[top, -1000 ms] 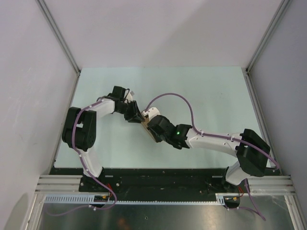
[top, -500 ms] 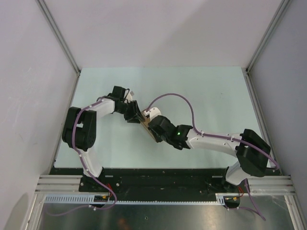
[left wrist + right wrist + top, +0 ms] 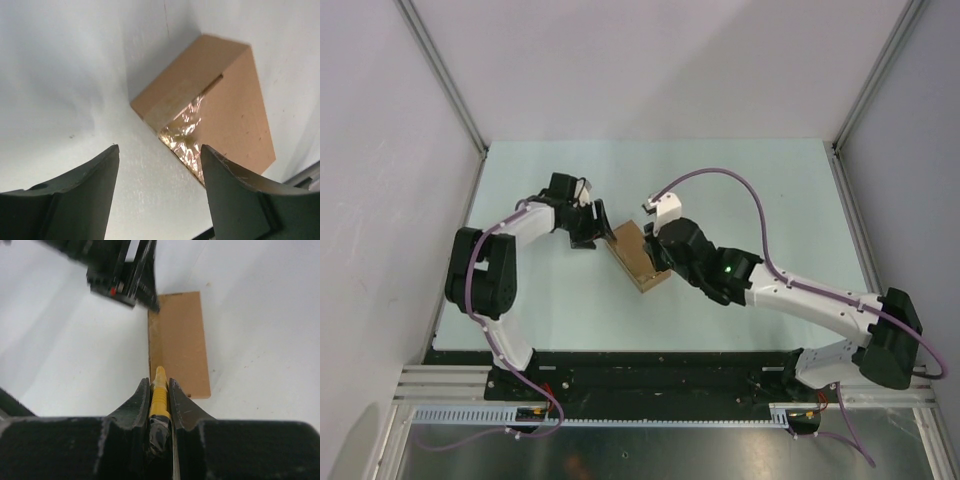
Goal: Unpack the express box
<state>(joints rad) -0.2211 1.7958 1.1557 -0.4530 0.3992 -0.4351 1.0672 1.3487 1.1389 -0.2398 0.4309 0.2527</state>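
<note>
The express box (image 3: 636,257), small and plain brown, lies flat on the table between the two arms. In the left wrist view the express box (image 3: 225,100) shows a shiny taped seam (image 3: 186,125) along its near edge. My left gripper (image 3: 160,152) is open and empty, just short of that corner; from above the left gripper (image 3: 597,232) is at the box's left end. My right gripper (image 3: 159,382) is shut on the yellow utility knife (image 3: 159,394), whose tip points at the box's near left edge (image 3: 177,340). From above the right gripper (image 3: 663,260) is over the box's right side.
Pale green table (image 3: 760,190) with grey walls on three sides and a black rail along the near edge (image 3: 650,365). The left gripper's black body (image 3: 122,270) shows at the top of the right wrist view, beside the box's far end.
The right arm has swung back and to the right, uncovering most of the box. The left gripper has drawn slightly back to the left off the box.
</note>
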